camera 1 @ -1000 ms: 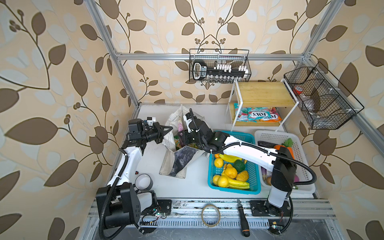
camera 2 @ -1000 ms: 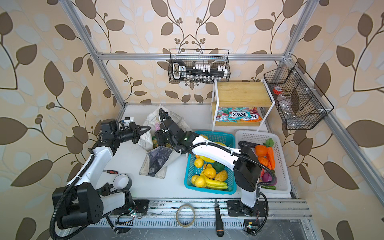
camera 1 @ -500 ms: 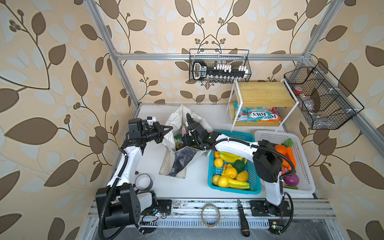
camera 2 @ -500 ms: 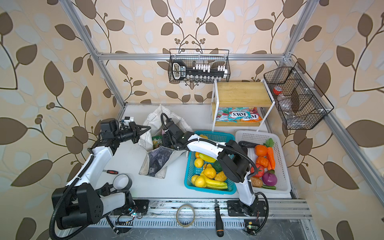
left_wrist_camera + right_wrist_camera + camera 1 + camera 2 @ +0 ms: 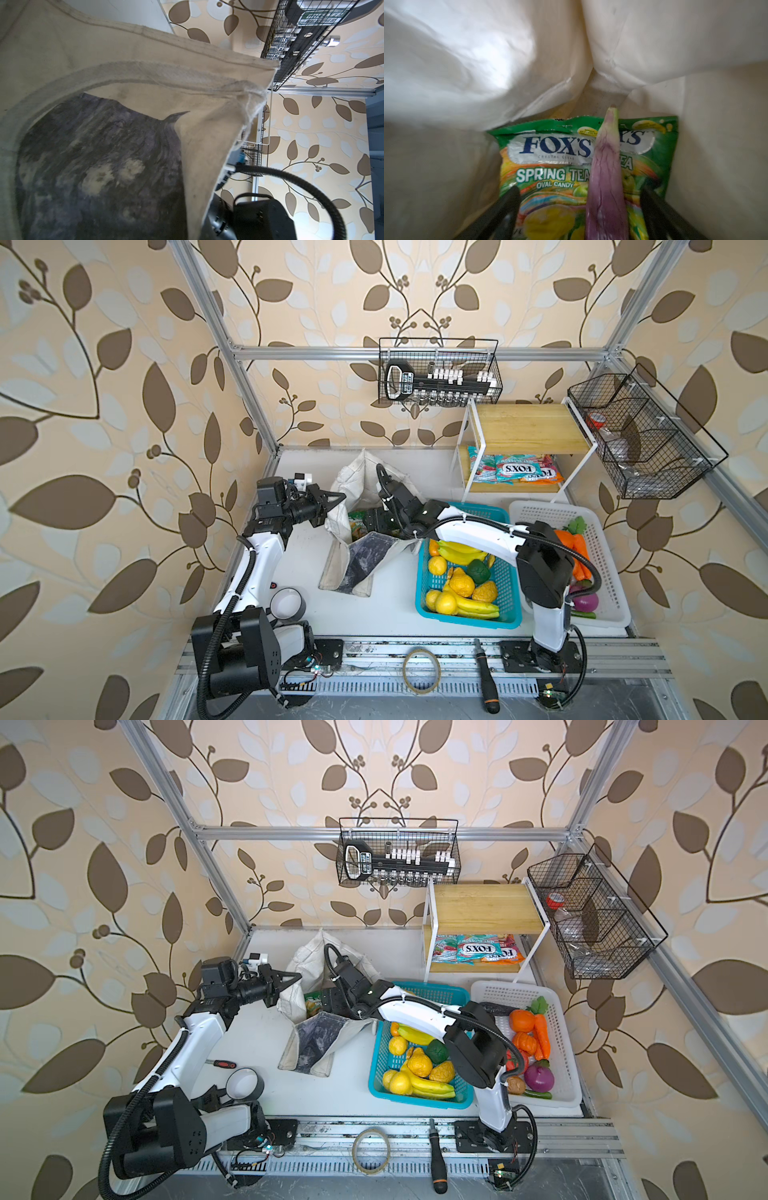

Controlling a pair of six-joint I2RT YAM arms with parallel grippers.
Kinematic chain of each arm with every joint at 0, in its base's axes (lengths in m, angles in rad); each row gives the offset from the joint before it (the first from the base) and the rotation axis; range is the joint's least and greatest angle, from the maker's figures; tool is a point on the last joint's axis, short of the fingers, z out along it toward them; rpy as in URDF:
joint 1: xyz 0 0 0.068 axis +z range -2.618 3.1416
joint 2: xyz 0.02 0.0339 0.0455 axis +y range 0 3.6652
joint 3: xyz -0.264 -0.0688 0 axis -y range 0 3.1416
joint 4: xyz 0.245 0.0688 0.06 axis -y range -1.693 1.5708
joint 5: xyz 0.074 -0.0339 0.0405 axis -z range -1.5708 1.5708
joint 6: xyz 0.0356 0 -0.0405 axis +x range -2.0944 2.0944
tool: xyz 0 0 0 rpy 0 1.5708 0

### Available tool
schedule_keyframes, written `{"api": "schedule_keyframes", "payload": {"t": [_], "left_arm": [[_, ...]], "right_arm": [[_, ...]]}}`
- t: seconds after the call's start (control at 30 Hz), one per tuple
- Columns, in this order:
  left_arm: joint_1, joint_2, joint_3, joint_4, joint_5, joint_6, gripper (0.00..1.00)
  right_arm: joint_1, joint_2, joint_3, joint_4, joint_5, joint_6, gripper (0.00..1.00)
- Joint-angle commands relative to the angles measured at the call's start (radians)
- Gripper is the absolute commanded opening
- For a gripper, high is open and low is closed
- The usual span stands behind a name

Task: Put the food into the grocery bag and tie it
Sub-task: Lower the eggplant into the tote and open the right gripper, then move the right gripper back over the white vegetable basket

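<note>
The grocery bag (image 5: pixel 353 568) (image 5: pixel 309 1044) stands open at the table's middle, and its fabric fills the left wrist view (image 5: pixel 104 145). My left gripper (image 5: pixel 340 497) (image 5: pixel 296 977) is shut on the bag's left rim; its jaws are hidden in the left wrist view. My right gripper (image 5: pixel 370 521) (image 5: pixel 579 207) reaches down into the bag's mouth and is open. Between its fingers (image 5: pixel 500 209), untouched, a purple eggplant (image 5: pixel 605 176) lies on a green-and-yellow snack packet (image 5: pixel 550 166) (image 5: pixel 357 524) on the bag's floor.
A blue basket (image 5: pixel 511 614) of yellow fruit and bananas sits right of the bag. Beside it a white basket (image 5: pixel 540 510) holds orange and purple toys. A shelf rack (image 5: pixel 523 427) stands behind them. A tape roll (image 5: pixel 286 603) lies near the left arm.
My right gripper has gone deeper into the bag and opened, letting go of the eggplant. The left gripper has kept its hold on the rim.
</note>
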Motion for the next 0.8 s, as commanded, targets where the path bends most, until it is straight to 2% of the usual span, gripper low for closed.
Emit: {"api": "schedule_keyframes", "payload": {"t": [0.0, 0.13, 0.4, 0.6, 0.77], "left_arm": [[-0.005, -0.035, 0.035, -0.017, -0.010, 0.051, 0.00], [-0.005, -0.030, 0.040, -0.030, -0.009, 0.064, 0.00], [-0.006, -0.024, 0.033, -0.039, -0.003, 0.097, 0.00], [-0.006, -0.024, 0.026, -0.031, 0.007, 0.099, 0.00], [-0.006, -0.029, 0.017, -0.028, 0.017, 0.101, 0.00]], "right_arm": [[0.007, -0.135, 0.004, -0.038, 0.053, -0.018, 1.00], [0.015, -0.222, 0.029, -0.102, 0.087, -0.047, 1.00], [-0.034, -0.543, -0.105, -0.235, 0.176, -0.097, 1.00], [-0.204, -0.825, -0.283, -0.339, 0.155, -0.087, 1.00], [-0.386, -0.975, -0.402, -0.451, 0.140, -0.131, 1.00]]}}
